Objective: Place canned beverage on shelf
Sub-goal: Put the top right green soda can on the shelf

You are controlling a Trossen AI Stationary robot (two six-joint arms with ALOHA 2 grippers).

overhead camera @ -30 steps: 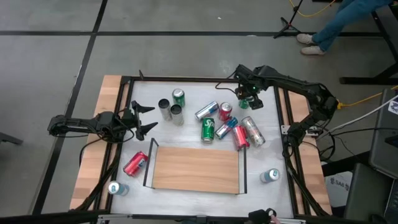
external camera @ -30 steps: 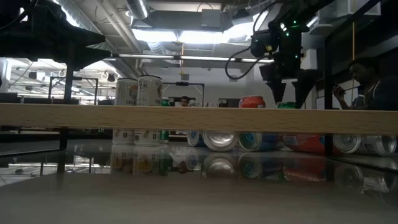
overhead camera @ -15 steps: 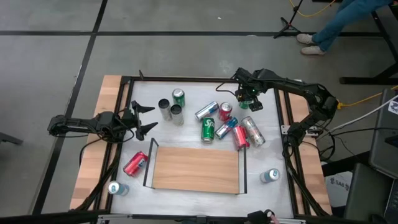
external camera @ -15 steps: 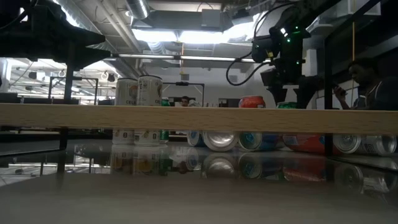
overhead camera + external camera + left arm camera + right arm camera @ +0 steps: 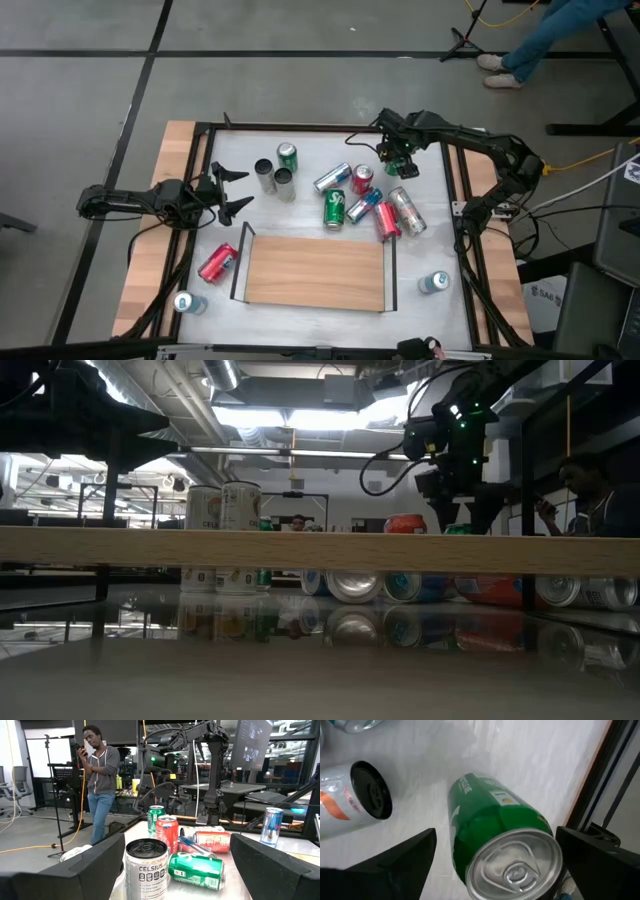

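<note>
My right gripper (image 5: 398, 160) is open at the table's far right, pointing down over an upright green can (image 5: 497, 840). Its two fingers (image 5: 395, 865) stand on either side of the can without touching it. In the low view only the can's top (image 5: 460, 529) shows above the shelf board. The shelf (image 5: 315, 272) is a light-brown wooden board with black end rails, lying at the near middle with nothing on it. My left gripper (image 5: 228, 190) waits open at the table's left, facing a silver can (image 5: 146, 870).
Several cans stand or lie between the grippers: a green one (image 5: 287, 155), two silver ones (image 5: 274, 177), a red one (image 5: 362, 179), and red and silver ones lying down (image 5: 397, 216). A red can (image 5: 218, 263) lies left of the shelf. A person (image 5: 100, 770) stands beyond the table.
My right gripper has come down a little and shifted slightly toward the table's left over the green can, staying open. The can has not moved.
</note>
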